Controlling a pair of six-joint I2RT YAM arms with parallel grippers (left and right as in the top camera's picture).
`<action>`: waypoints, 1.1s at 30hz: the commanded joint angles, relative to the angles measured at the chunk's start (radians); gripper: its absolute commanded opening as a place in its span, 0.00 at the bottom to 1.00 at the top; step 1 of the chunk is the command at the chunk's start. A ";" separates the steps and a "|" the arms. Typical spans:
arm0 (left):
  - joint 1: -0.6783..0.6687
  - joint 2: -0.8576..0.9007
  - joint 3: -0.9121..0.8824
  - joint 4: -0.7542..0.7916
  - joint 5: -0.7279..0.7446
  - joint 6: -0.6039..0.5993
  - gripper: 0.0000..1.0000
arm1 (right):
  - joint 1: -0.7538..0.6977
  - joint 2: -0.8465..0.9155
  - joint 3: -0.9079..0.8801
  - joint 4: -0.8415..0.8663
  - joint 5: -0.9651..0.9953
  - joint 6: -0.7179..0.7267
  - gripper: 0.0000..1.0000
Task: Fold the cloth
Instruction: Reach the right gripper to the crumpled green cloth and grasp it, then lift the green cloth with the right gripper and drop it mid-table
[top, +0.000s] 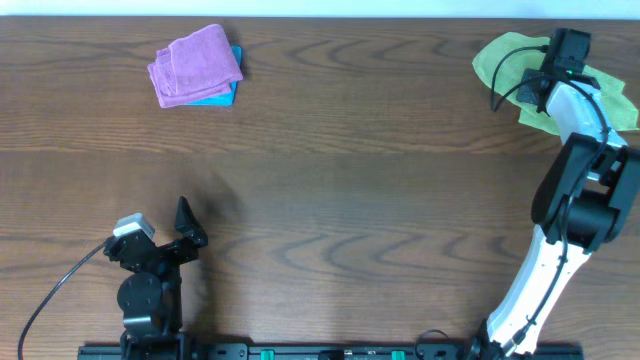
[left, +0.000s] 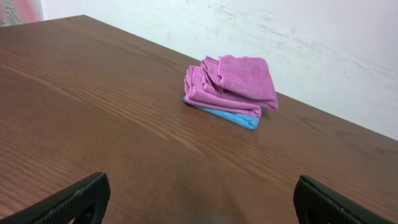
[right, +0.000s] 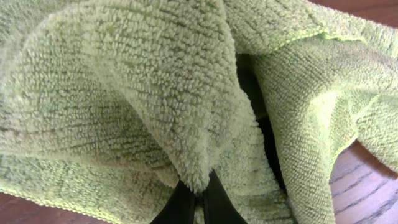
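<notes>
First pinch, no fold yet
Left gripper (top: 190, 228) rests, jaws spread wide; purple cloth (top: 195, 65) sits folded beyond it; at the table (top: 350, 180) edge, far right, right gripper (right: 199, 208) pinches a ridge of the rumpled cloth (right: 155, 93)

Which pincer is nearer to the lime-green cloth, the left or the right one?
Right. The right pincer is shut on a fold of the lime-green cloth; the left pincer stands open far across the table.

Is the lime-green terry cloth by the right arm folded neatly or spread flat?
Neither: it lies crumpled. The lime-green terry cloth shows loose ridges, and the right gripper pinches one bunch.
</notes>
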 joint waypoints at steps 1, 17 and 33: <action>0.006 -0.005 -0.036 -0.019 -0.009 0.018 0.95 | -0.004 0.003 0.033 -0.014 0.013 0.014 0.01; 0.006 -0.005 -0.036 -0.019 -0.009 0.018 0.95 | 0.054 -0.039 0.455 -0.558 -0.013 -0.099 0.01; 0.006 -0.005 -0.036 -0.019 -0.009 0.018 0.95 | 0.070 -0.716 0.062 -0.437 -0.164 -0.097 0.01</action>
